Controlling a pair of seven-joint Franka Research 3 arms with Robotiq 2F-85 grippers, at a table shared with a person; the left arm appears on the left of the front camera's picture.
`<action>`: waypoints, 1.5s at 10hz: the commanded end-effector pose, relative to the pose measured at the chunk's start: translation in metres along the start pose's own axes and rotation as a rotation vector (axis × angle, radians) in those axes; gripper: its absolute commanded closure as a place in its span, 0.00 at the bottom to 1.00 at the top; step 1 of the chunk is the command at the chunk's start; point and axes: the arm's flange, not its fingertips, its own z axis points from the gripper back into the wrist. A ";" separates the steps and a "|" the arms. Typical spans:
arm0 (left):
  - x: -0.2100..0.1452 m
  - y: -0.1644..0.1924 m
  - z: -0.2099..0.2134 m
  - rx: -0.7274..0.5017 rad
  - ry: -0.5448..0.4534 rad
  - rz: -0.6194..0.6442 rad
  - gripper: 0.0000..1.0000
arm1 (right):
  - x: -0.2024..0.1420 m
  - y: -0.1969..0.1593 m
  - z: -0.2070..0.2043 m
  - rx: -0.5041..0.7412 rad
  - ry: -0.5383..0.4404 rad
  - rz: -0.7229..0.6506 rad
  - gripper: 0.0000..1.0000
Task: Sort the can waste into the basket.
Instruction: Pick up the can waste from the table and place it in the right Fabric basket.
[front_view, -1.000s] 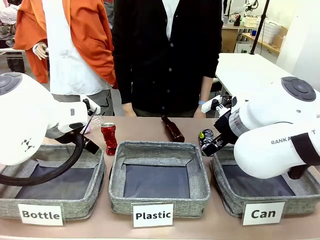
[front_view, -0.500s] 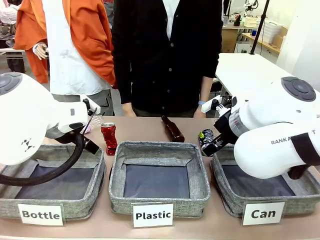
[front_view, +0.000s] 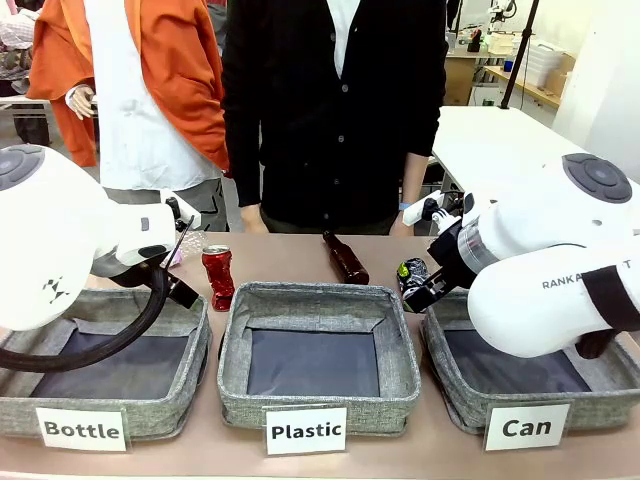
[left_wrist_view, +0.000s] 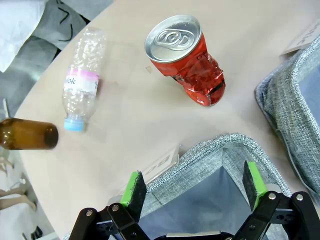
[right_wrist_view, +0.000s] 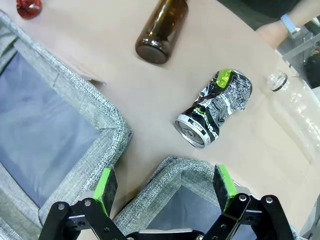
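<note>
A crushed red can (front_view: 217, 277) stands upright on the table behind the gap between the left and middle baskets, and it rises ahead of my left gripper (left_wrist_view: 187, 60). My left gripper (left_wrist_view: 195, 182) is open over a grey basket corner, holding nothing. A crushed dark can (right_wrist_view: 215, 107) with green and white print lies on its side just beyond the rim of the "Can" basket (right_wrist_view: 175, 170). My right gripper (right_wrist_view: 165, 182) hangs open over that rim, short of the can. The dark can (front_view: 410, 272) lies at the far left corner of the "Can" basket (front_view: 440, 350).
Baskets labelled "Plastic" (front_view: 315, 298) and "Bottle" (front_view: 195, 335) stand left of the "Can" one. A brown bottle (front_view: 345, 257) lies behind the middle basket. A clear plastic bottle (left_wrist_view: 82, 77) lies and another brown bottle (left_wrist_view: 27, 134) stands far left. A person (front_view: 335, 110) stands across the table.
</note>
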 end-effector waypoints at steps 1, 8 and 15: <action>0.000 0.000 0.000 0.000 0.000 0.000 0.00 | 0.000 0.000 0.000 0.000 0.000 0.000 0.00; -0.039 0.022 0.199 -0.680 -0.221 0.199 0.00 | -0.039 -0.061 0.225 0.595 -0.247 -0.483 0.00; -0.288 0.128 0.246 -0.557 -0.756 0.905 0.00 | -0.278 -0.209 0.255 0.618 -0.704 -1.237 0.00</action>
